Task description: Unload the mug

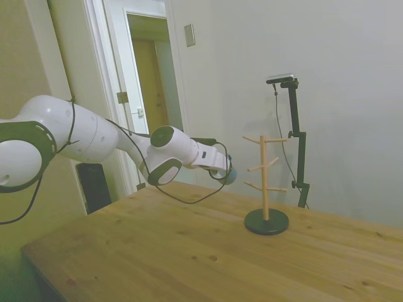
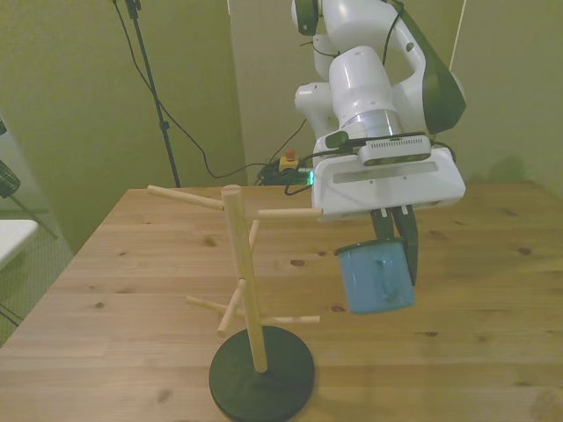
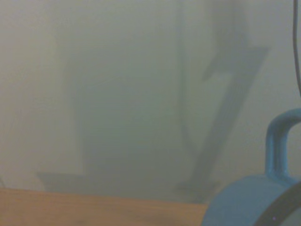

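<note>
The light-blue mug (image 2: 376,277) hangs in the air off the wooden peg stand (image 2: 245,281), held by my gripper (image 2: 393,242), whose dark fingers (image 2: 409,249) are shut on its rim. In the front view it sits to the right of the stand's pegs, clear of them and above the table. From the side, the mug (image 1: 230,175) shows as a small blue shape at the end of the arm, left of the stand (image 1: 265,179). The wrist view shows the mug's blue body and loop handle (image 3: 277,146) close up.
The wooden table (image 2: 493,290) stretches under the mug. The stand's round dark base (image 2: 262,372) rests near the front edge in the front view. A wall and a doorway (image 1: 148,75) lie behind the arm in the side view.
</note>
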You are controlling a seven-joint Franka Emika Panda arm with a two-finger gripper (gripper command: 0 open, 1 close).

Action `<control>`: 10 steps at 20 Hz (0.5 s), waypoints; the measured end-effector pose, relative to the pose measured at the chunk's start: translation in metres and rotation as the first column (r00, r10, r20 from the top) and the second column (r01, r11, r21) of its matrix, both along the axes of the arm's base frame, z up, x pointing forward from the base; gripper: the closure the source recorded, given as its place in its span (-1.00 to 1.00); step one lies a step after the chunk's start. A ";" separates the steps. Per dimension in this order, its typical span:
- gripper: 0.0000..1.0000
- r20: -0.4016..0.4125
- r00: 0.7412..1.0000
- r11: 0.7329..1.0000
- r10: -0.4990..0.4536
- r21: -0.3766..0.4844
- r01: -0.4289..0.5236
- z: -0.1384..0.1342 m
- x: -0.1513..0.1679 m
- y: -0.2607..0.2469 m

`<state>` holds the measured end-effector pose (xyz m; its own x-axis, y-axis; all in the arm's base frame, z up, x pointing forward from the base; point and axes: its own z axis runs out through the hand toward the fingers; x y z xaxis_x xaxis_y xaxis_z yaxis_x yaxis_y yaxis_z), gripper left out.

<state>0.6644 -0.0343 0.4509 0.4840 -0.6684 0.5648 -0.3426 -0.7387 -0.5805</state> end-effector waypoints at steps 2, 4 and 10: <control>1.00 -0.018 1.000 1.000 0.010 -0.014 -0.011 -0.008 -0.014 0.005; 1.00 -0.032 0.999 1.000 0.023 -0.018 -0.024 -0.012 -0.031 0.016; 1.00 -0.068 0.998 1.000 0.012 -0.024 -0.014 -0.020 -0.093 0.044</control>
<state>0.5712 0.0101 0.4313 0.5303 -0.6482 0.5465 -0.3709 -0.7570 -0.5379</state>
